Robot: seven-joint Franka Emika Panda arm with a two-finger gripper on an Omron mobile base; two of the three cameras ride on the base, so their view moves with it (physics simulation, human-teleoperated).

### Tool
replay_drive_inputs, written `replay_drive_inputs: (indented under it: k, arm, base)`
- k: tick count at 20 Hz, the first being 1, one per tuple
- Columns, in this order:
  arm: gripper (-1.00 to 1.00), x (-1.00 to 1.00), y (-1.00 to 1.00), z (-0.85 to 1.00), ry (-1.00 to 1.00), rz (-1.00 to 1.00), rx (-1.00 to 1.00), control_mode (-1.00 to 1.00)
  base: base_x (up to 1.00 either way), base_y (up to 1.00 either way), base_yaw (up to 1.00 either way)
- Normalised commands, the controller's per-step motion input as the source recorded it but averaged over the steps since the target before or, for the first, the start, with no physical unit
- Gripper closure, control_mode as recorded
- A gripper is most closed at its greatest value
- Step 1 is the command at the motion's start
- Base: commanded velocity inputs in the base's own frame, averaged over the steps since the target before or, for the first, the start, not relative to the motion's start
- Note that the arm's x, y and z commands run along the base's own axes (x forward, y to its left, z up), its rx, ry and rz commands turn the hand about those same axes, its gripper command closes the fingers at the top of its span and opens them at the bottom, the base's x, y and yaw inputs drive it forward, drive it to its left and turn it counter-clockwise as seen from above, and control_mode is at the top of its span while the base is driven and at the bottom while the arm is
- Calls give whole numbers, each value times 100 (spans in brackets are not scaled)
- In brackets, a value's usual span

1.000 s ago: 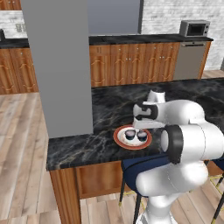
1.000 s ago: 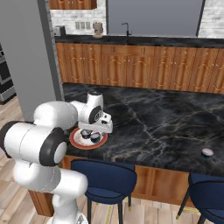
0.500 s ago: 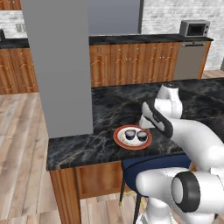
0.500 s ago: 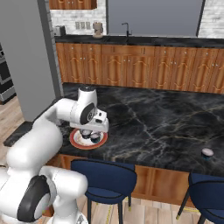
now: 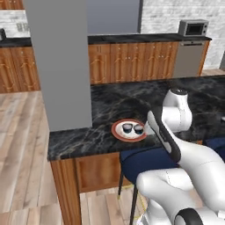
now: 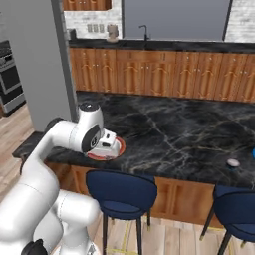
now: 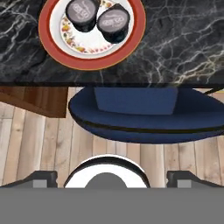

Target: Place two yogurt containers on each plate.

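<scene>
Dark finger tips of the gripper [image 7: 112, 179] sit wide apart at the bottom corners of the hand view, with nothing between them; the jaws stand open. The gripper looks down past the counter edge, over a blue stool [image 7: 144, 111] and the wooden floor [image 7: 39, 148].

Away from the tips, at the top of the hand view, the red-rimmed plate [image 7: 131, 41] lies on the black marble counter [image 7: 183, 39], well apart from the fingers. Two yogurt cups [image 7: 81, 14] [image 7: 113, 22] stand on the plate, side by side and just touching or nearly so; which cannot be told. Their tops read grey-dark in this view.

In the left base view the same plate [image 5: 117, 130] sits near the front edge of the counter [image 5: 110, 101], carrying both cups [image 5: 127, 128] [image 5: 139, 129], with the white arm [image 5: 176, 110] just to its right. In the right base view the arm's wrist covers most of the plate [image 6: 118, 148]; only the rim shows. A small pale object [image 6: 232, 162] lies far along the counter toward the right; what it is cannot be told. Wooden cabinets [image 6: 164, 72] line the back wall, and a grey pillar [image 5: 57, 61] stands at the counter's left end.
</scene>
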Motion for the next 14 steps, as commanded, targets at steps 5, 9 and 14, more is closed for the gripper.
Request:
replay_drive_inputs:
  k: [5, 9, 14]
  arm:
    - [-100, 0, 0, 0, 0, 0, 0, 100]
    - [-100, 0, 0, 0, 0, 0, 0, 100]
    - [-100, 0, 0, 0, 0, 0, 0, 100]
  base:
    - [-49, -53, 0]
    - [-14, -87, 0]
    - [-13, -100, 0]
